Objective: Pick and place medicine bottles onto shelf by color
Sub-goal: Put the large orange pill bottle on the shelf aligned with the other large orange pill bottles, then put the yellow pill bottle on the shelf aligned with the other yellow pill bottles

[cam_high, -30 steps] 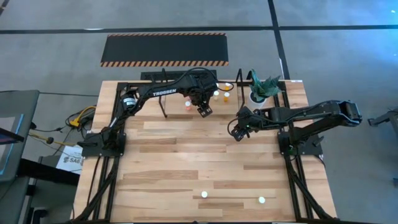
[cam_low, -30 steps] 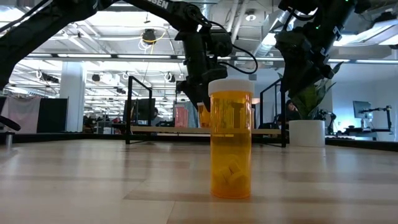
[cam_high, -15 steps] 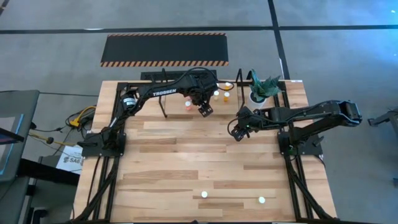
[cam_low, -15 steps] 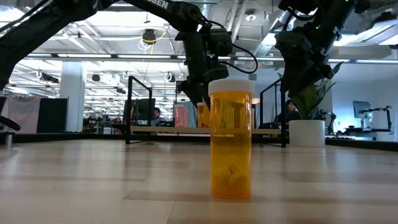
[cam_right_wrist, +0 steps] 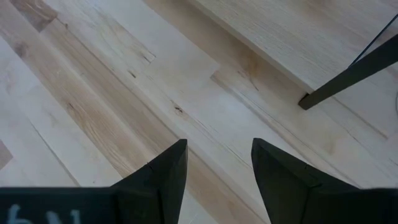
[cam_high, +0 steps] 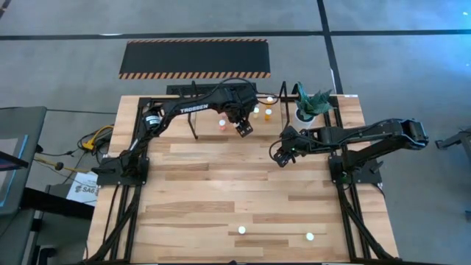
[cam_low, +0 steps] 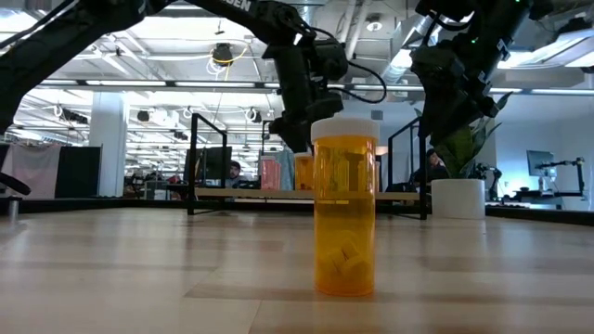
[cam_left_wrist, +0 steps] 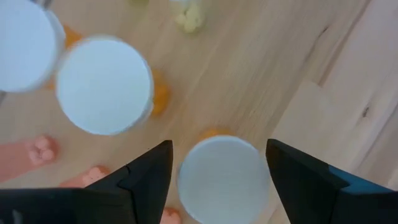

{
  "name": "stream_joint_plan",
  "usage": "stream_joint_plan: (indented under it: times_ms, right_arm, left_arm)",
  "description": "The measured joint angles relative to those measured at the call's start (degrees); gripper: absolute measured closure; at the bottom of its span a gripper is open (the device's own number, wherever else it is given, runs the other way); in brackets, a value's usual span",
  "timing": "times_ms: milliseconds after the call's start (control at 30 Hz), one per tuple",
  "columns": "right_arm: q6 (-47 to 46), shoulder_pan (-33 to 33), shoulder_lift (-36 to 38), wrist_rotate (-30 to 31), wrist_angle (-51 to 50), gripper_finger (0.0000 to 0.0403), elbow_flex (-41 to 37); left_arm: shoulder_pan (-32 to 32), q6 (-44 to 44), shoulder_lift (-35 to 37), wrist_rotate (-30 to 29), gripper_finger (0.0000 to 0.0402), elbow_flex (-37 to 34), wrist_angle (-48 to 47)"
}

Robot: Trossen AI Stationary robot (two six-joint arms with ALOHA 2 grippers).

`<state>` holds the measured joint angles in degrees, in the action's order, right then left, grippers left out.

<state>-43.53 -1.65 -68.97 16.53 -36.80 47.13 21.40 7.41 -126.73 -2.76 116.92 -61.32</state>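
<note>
Since a second ago your left gripper (cam_high: 244,128) has drawn a touch toward the top of the overhead frame and spread its fingers wider; everything else sits as it did. You can see in its wrist camera that those fingers (cam_left_wrist: 146,177) now stand apart on either side of a white-capped orange bottle (cam_left_wrist: 222,177) without touching it, so the bottle stands free on the shelf (cam_high: 283,102) board. Two more capped bottles (cam_left_wrist: 104,84) stand close by, one partly cut off at the frame edge, and pinkish ones lie blurred near the lower left of that picture. Overhead, the shelf bottles cluster at upper centre, just left of the potted plant (cam_high: 309,105). Two further bottles (cam_high: 241,230) wait near the bottom edge of the table (cam_high: 199,184), one filling the middle of the low view (cam_low: 344,206). Your right gripper (cam_high: 281,156) hangs right of centre over bare wood, fingers (cam_right_wrist: 163,177) parted and holding nothing.
</note>
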Motion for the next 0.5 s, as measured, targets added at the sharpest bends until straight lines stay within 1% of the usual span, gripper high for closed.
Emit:
stream_joint_plan:
  times_ms: [267,500]
  right_arm:
    - [0.0,0.0,0.0,0.0,0.0,0.0203,0.0]
    - [-0.02,0.0,0.0,0.0,0.0,0.0203,0.0]
  left_arm:
    - [-0.18,-2.4,0.28,-1.15,0.0156,4.4,-2.98]
    - [-1.02,-4.82,0.28,-1.26,0.0156,10.49,-8.86]
